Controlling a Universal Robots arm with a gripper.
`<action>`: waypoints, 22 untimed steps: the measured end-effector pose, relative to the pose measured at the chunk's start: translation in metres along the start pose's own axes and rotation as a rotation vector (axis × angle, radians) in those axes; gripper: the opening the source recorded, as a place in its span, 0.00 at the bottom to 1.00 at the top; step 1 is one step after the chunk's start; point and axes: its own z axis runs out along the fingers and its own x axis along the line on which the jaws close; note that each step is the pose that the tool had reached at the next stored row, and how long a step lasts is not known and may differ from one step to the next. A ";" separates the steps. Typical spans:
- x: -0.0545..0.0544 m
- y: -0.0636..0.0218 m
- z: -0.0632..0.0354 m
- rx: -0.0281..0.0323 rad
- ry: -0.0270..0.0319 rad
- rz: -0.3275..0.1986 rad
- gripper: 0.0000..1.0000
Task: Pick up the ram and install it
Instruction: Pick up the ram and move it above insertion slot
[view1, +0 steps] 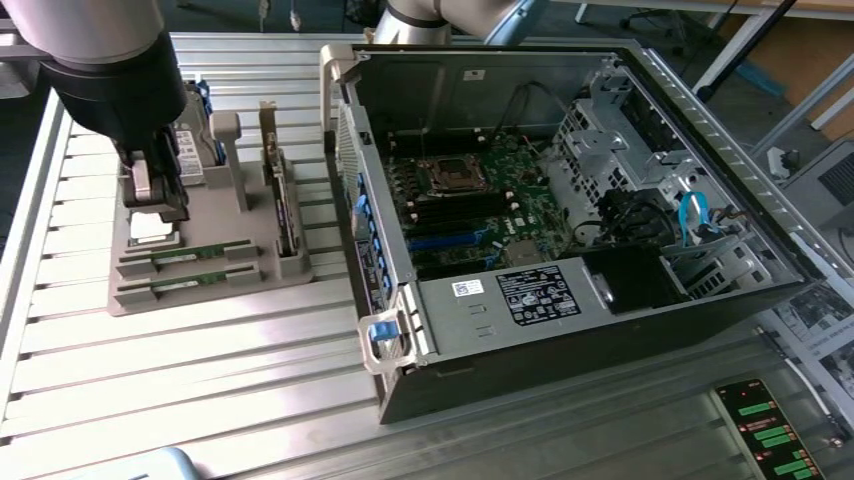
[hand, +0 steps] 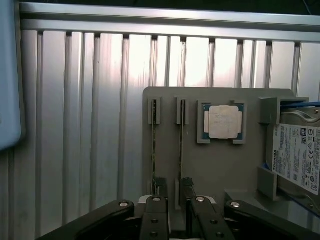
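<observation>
Hovering with the gripper (view1: 158, 205) low over the grey holder (view1: 134, 300), out at nine o'clock from the open computer case (view1: 461, 300). At five o'clock from there, spotting the ram (view1: 187, 256) seated in its slot, a second stick (view1: 187, 286) just beside at six.

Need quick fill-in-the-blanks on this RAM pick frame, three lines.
1. The gripper, above the grey holder, has its jaws ____.
2. The holder carries ____ ram sticks on edge.
3. The holder sits on the exterior view's ____ of the computer case.
Missing: open; two; left.
</observation>
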 end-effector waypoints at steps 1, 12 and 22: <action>0.000 0.0000 0.0014 0.0000 0.0001 0.000 0.25; 0.000 0.0001 0.0142 0.0000 0.0000 0.000 0.25; 0.000 0.0001 0.0263 0.0000 0.0000 0.000 0.25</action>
